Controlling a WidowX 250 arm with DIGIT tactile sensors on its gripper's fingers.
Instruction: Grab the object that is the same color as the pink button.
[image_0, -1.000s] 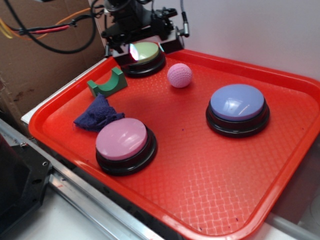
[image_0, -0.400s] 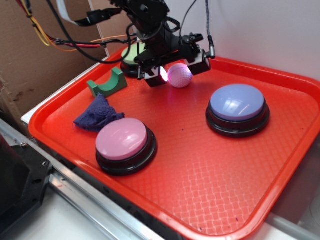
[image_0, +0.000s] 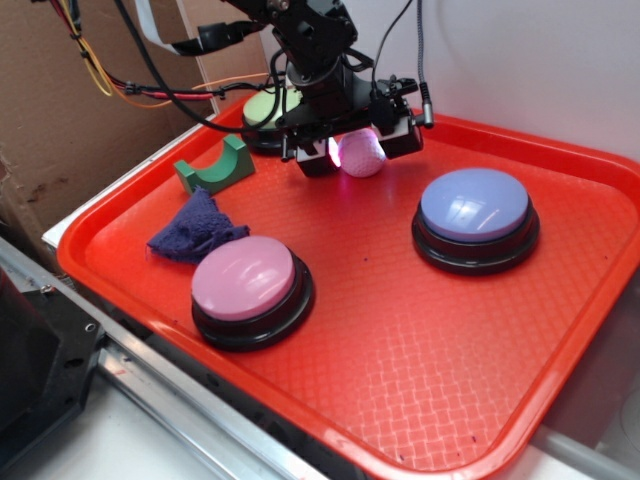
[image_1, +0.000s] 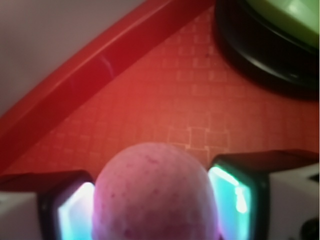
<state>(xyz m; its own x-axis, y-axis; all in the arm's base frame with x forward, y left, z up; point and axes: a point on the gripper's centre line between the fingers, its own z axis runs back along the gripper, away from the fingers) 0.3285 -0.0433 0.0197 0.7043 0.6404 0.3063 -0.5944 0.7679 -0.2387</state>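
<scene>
The object, a small pink dimpled ball (image_0: 363, 156), rests on the red tray (image_0: 400, 330) near its back rim. My gripper (image_0: 360, 152) is lowered over it, open, with one lit pad on each side. In the wrist view the ball (image_1: 155, 195) fills the gap of the gripper (image_1: 155, 212); the pads (image_1: 75, 212) sit right at its sides, and I cannot tell if they touch it. The pink button (image_0: 245, 278), a smooth pink dome on a black base, stands at the tray's front left, well away from the gripper.
A green button (image_0: 262, 108) stands just left of and behind the gripper, also seen as the green button (image_1: 280, 20) in the wrist view. A lilac-blue button (image_0: 473, 205) is at right. A green arch block (image_0: 215, 168) and a dark blue cloth (image_0: 195, 228) lie at left. The tray's raised rim (image_1: 100, 65) runs close behind the ball.
The arm came rightward from above the green button and dropped over the ball. In the last half second it settled slightly lower; the ball has stayed put.
</scene>
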